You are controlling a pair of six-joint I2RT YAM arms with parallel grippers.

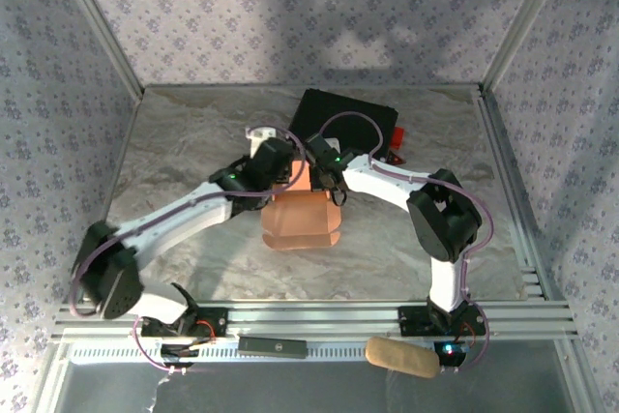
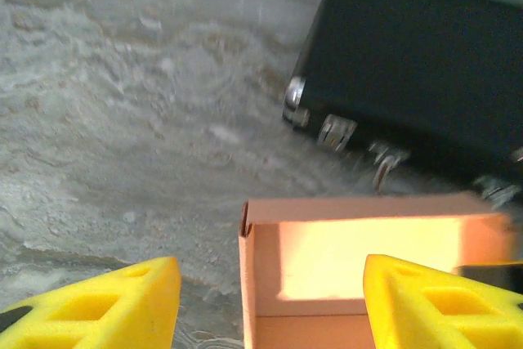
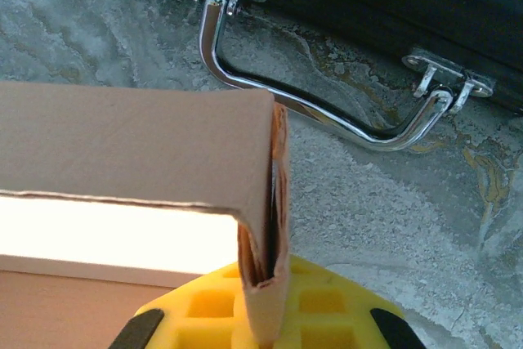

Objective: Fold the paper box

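The paper box (image 3: 139, 145) is thin matt cardboard, its cut edges fibrous. The black case (image 2: 425, 63) looks matt, with a glossy chrome metal handle (image 3: 327, 118) and latches (image 2: 337, 132). The counter (image 2: 122, 136) is smooth, marbled stone-look.

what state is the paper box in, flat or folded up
Folded up partway: the paper box has raised walls, its inside open to view.

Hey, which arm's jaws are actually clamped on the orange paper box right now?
The right gripper: its jaws are pinched shut on a side wall of the paper box. The left gripper has its jaws standing apart, clamping nothing.
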